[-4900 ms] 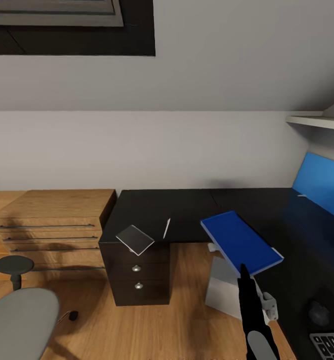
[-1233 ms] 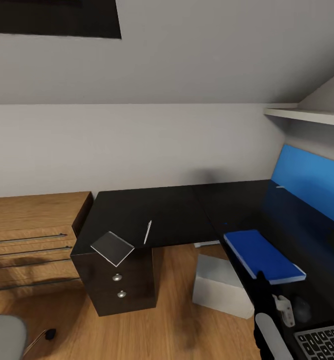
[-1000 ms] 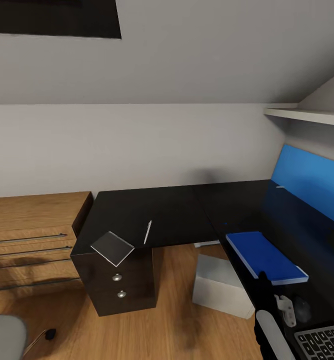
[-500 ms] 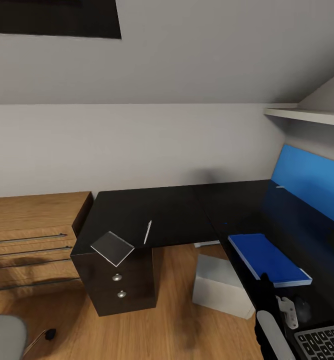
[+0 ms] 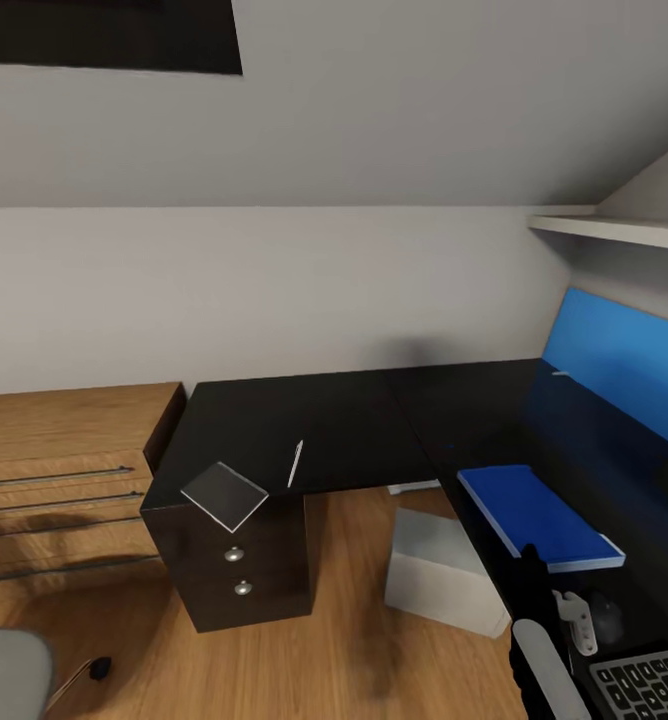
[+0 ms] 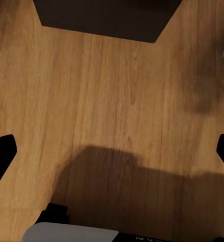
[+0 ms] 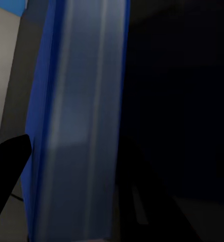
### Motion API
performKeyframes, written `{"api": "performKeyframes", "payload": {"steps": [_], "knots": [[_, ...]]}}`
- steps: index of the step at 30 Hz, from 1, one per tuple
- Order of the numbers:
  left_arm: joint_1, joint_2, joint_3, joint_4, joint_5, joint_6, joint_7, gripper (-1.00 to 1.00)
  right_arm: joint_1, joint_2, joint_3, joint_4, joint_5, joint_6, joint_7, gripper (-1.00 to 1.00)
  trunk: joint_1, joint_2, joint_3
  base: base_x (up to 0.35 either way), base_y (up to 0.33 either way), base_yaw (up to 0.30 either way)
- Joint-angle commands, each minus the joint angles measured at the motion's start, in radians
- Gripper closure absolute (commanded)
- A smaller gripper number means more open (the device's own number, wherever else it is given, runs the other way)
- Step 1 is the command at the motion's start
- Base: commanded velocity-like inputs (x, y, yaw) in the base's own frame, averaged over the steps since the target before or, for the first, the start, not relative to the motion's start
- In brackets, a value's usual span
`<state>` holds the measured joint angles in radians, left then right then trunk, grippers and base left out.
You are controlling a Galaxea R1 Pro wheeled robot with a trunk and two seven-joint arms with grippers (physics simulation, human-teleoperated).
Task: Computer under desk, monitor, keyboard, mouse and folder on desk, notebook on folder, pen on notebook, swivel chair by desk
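The blue folder (image 5: 539, 517) lies on the right wing of the black desk (image 5: 354, 420). My right gripper (image 5: 527, 556) is shut on the folder's near edge. In the right wrist view the folder (image 7: 76, 116) sits between the dark fingers of my right gripper (image 7: 76, 171). The grey notebook (image 5: 224, 495) overhangs the desk's left front corner, with the pen (image 5: 295, 464) beside it. The mouse (image 5: 604, 618) and keyboard (image 5: 644, 685) lie near my right arm. The computer (image 5: 439, 572) stands on the floor under the desk. A corner of the swivel chair (image 5: 4, 680) shows. My left gripper (image 6: 112, 154) hangs open over the floor. The monitor is out of view.
A light wooden dresser (image 5: 64, 470) stands left of the desk. A blue panel (image 5: 624, 365) leans at the back right under a white shelf (image 5: 614, 232). Wooden floor (image 5: 354, 640) lies between the drawer unit and the computer.
My right gripper and the folder have slid slightly right along the desk over the last second. Earlier the folder was held tilted above the desk edge; the camera has also shifted since.
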<state>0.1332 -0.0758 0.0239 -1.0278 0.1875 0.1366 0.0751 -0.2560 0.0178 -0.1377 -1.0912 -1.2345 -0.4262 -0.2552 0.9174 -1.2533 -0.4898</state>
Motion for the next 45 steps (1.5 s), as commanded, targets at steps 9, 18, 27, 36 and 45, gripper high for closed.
{"api": "performKeyframes", "payload": {"steps": [9,18,27,36,45], "knots": [[0.000,0.000,0.001,-0.003,0.010,0.006,0.001,-1.00,0.000,0.001,0.000,0.007,-0.036,-0.009,-0.001,1.00,0.012,-0.022,-0.010,0.000,0.000,0.000],[0.000,0.001,0.001,-0.003,0.010,0.006,-0.001,-1.00,0.000,0.001,0.000,0.007,-0.036,-0.009,-0.001,1.00,0.012,-0.022,-0.010,0.000,0.000,0.000],[0.000,0.001,0.001,-0.003,0.010,0.006,-0.002,-1.00,0.000,0.001,0.000,0.007,-0.036,-0.009,-0.001,1.00,0.012,-0.022,-0.010,0.000,0.000,0.000],[0.000,0.001,0.001,-0.003,0.010,0.006,-0.002,-1.00,0.000,0.001,0.000,0.007,-0.036,-0.008,-0.001,1.00,0.012,-0.022,-0.010,0.000,0.000,0.000],[0.000,0.001,0.001,-0.002,0.010,0.006,-0.002,-1.00,0.000,0.001,0.000,0.007,-0.036,-0.008,-0.001,-1.00,0.012,-0.022,-0.010,0.000,0.000,0.000]]}}
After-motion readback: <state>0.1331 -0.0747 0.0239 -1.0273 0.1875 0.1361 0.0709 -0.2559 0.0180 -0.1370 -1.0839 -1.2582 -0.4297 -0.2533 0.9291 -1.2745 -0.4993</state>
